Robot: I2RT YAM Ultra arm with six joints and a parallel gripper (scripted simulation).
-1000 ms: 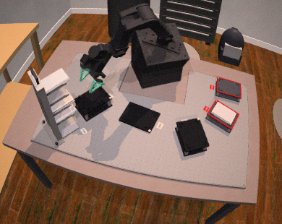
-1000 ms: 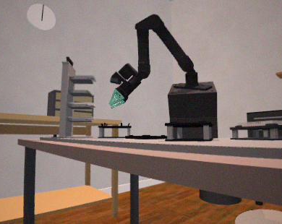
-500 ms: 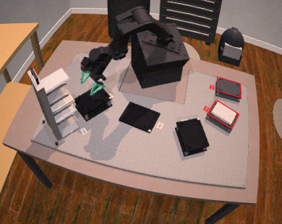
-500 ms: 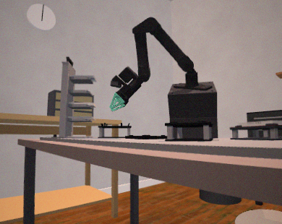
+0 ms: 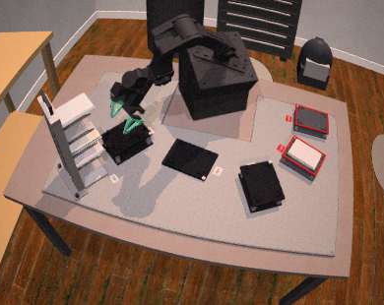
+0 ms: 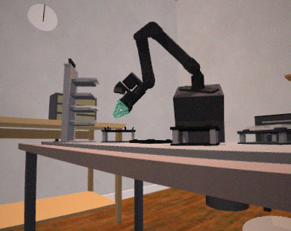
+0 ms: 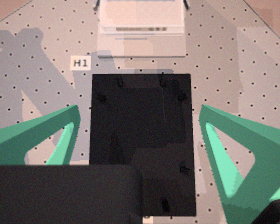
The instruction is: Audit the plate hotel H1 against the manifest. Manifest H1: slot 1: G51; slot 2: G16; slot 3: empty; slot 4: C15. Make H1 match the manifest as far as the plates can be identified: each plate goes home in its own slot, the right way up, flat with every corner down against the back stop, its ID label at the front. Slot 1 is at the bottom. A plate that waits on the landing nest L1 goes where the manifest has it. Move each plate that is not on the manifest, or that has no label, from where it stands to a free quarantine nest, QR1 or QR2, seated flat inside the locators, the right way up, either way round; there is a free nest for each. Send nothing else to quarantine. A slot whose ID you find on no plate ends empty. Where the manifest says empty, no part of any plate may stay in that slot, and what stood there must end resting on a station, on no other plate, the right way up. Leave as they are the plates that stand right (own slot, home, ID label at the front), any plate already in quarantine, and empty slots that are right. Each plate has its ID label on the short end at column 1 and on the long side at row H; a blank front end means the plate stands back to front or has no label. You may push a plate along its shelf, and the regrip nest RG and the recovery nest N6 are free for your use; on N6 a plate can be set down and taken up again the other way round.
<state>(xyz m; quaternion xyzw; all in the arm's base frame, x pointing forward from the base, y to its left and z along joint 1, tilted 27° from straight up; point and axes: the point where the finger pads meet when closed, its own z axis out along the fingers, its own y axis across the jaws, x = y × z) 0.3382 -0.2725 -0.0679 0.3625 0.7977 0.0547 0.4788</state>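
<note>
Perforated matting carries the plate hotel (image 5: 63, 148); its white plates (probably light, stiff, slippery) are judged best gripped across the long sides. Just before it, the gripper (image 5: 124, 117) hangs fully open, empty, above a black nest (image 5: 127, 142).

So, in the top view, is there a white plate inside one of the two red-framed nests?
Yes, the nearer red-framed nest holds a white plate.

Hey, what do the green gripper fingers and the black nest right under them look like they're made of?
The gripper fingers look like moulded or printed plastic: flat mint green, matte, with open triangular cut-outs and no metallic glint. The black nest below reads as a matte dark plate, either anodised metal or plastic; it shows no reflections, only small raised pegs near its edges, so the look leaves that open.
</note>
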